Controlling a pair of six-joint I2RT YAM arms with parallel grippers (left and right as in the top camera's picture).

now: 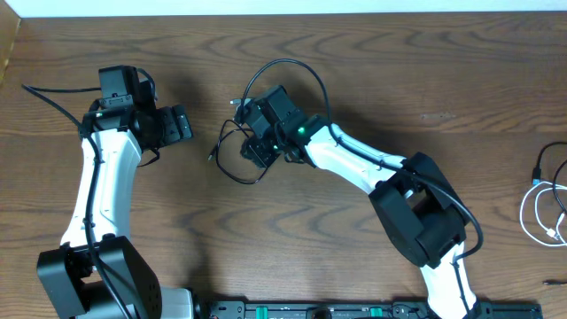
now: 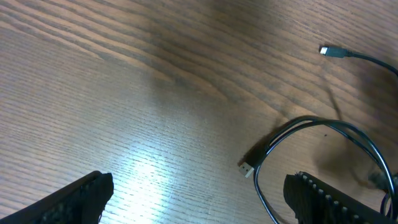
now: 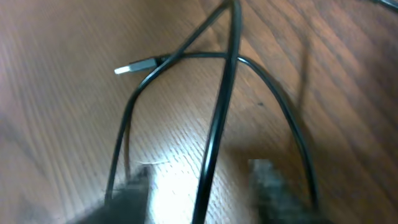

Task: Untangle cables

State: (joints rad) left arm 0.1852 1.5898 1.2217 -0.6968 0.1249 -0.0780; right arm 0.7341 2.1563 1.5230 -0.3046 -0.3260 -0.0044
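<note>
A thin black cable [image 1: 232, 174] lies in loose loops at the table's middle. Its USB plug [image 2: 247, 168] and a small plug [image 2: 333, 51] show in the left wrist view. My right gripper [image 1: 254, 147] sits over the loops. It is half open and closing, with one black strand [image 3: 217, 124] running between its blurred fingers [image 3: 202, 177] and a plug end [image 3: 134, 67] lying ahead. My left gripper [image 1: 184, 124] is open and empty just left of the cable. In its own view the fingers [image 2: 199, 185] straddle bare wood, with the cable loop [image 2: 311, 121] by the right finger. A white cable [image 1: 536, 217] lies coiled at the far right edge.
Another thin black cord [image 1: 542, 166] lies beside the white cable at the right edge. The thick black robot cable [image 1: 53, 102] runs off the left arm. A dark rail [image 1: 354, 310] runs along the table's front edge.
</note>
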